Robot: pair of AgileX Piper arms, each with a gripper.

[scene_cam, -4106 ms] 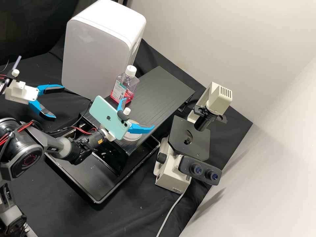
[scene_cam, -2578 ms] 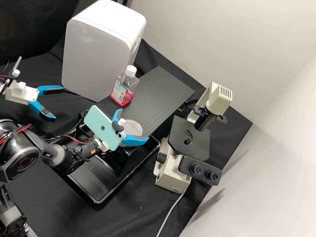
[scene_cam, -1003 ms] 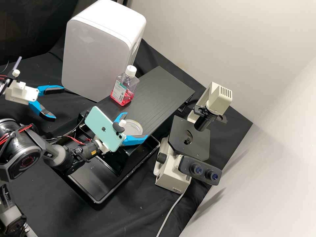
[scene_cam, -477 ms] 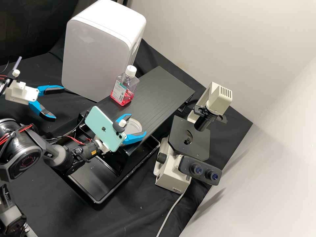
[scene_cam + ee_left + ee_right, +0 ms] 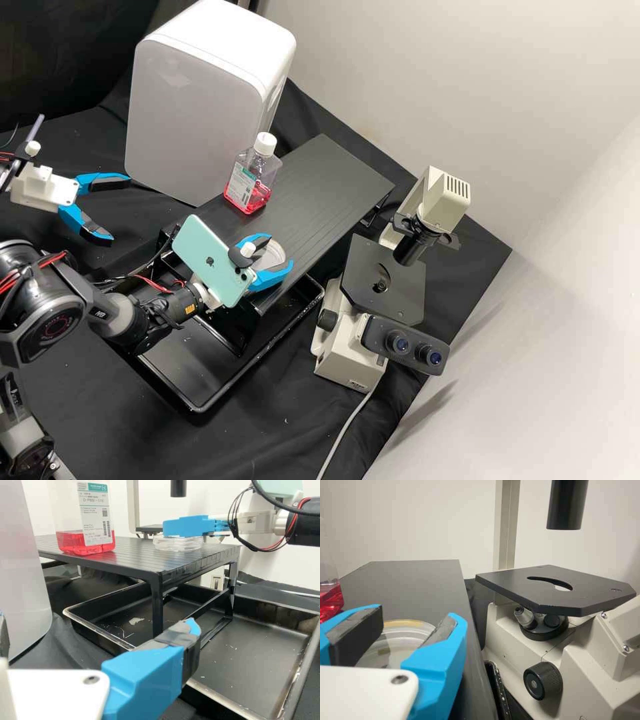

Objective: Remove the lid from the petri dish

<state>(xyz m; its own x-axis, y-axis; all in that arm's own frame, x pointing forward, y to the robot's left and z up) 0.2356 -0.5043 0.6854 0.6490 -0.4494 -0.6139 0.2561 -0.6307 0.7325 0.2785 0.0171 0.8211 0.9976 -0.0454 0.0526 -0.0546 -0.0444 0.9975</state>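
R gripper (image 5: 279,253) clamped on petri dish lid (image 5: 395,641), pads touching rim, at black platform's (image 5: 320,180) 7 o'clock end. L gripper (image 5: 115,205) gaped wide, empty, 9 o'clock of it.

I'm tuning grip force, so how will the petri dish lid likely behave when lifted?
The petri dish lid looks like thin clear plastic, so it is probably light and may flex or crack under a hard squeeze. Its smooth, low rim likely offers little hold, so it could slip from the right pincer.

Fingers (image 5: 442,645) seemingly gripping petri dish (image 5: 404,639), microscope (image 5: 570,647) beside
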